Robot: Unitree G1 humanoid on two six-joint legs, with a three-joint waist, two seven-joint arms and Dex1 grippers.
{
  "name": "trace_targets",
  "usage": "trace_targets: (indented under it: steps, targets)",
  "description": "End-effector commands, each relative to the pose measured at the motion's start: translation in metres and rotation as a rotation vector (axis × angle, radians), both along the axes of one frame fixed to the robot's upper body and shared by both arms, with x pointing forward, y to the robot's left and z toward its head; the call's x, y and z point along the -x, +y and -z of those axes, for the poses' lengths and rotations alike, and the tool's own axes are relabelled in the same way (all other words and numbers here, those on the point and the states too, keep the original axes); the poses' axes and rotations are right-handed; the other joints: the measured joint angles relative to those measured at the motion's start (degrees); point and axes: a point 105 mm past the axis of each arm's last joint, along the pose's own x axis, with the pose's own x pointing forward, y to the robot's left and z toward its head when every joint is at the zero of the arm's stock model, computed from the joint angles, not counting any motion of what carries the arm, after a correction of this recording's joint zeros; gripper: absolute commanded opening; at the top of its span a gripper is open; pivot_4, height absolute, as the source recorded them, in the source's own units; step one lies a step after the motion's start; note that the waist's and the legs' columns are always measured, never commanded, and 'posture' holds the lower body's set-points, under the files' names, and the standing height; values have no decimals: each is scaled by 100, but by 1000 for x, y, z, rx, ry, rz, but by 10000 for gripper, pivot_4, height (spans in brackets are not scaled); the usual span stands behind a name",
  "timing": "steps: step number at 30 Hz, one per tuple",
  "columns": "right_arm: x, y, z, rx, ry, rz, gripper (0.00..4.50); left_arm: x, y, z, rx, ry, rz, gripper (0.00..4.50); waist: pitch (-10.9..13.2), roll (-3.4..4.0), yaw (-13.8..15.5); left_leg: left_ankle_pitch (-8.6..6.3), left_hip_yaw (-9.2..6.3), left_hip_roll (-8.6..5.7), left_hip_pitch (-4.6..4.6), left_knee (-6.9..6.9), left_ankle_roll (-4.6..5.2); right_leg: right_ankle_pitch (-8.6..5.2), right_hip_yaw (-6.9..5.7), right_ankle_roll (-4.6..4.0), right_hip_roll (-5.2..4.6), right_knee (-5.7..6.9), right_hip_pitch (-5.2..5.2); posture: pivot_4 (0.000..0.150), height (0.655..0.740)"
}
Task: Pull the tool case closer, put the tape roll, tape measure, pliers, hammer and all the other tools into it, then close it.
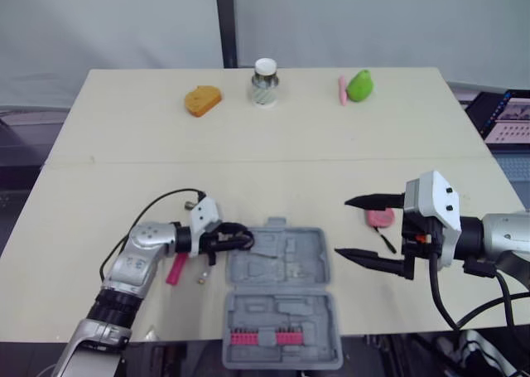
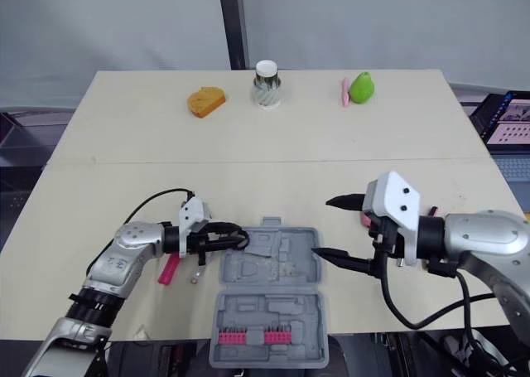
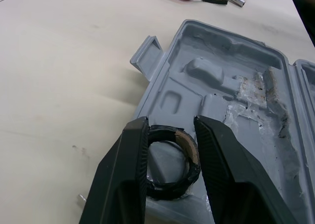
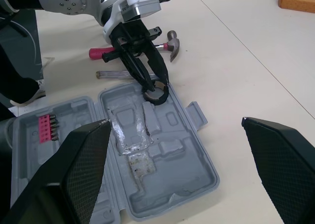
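Observation:
The grey tool case [image 1: 280,265] lies open at the table's front middle, its lid [image 1: 281,340] toward me with red bits in it. My left gripper [image 3: 171,124] is shut on the black tape roll [image 3: 170,160], which hangs just over the case's left edge [image 4: 156,93]. My right gripper [image 1: 343,226] stands open just right of the case, holding nothing. Behind it lies the pink tape measure [image 1: 380,218]. A hammer [image 4: 167,39] with a red handle [image 1: 176,269] and a metal tool [image 4: 118,75] lie left of the case.
At the table's far side stand a slice of bread, a jar with a white lid [image 1: 265,83], a pink item [image 1: 341,89] and a green object [image 1: 360,85]. A laptop [image 1: 505,116] sits off the right edge.

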Motion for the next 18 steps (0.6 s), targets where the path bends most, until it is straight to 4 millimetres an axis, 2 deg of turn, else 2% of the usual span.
trace_targets:
  steps: [1, 8, 14, 18]
  targets:
    - [1, 3, -5, -8, -33, -16, 45000, 0, -3, -7, 9, -33, 11, 15598, 0, 0, -1, 0, 0, 0, 0, 0, 0, 0, 0, 0, 0, 0, 0, 1500, 7400]
    - [2, 3, -5, -9, -35, -17, 45000, 0, -4, 9, -91, -54, 17, 15598, 0, 0, 1, 0, 0, 0, 0, 0, 0, 0, 0, 0, 0, 0, 0, 1500, 7400]
    - [2, 4, -5, -7, -37, -15, 45000, -4, -3, 13, -122, -69, 8, 15598, 0, 0, 2, 0, 0, 0, 1, 0, 0, 0, 0, 0, 0, 0, 1, 1500, 7400]
    - [2, 3, -5, -6, -38, -13, 45000, -6, 1, 22, -197, -102, 11, 15598, -1, -1, 5, 0, 0, 0, 1, 0, 0, 0, 0, 0, 0, 0, 1, 1500, 7400]
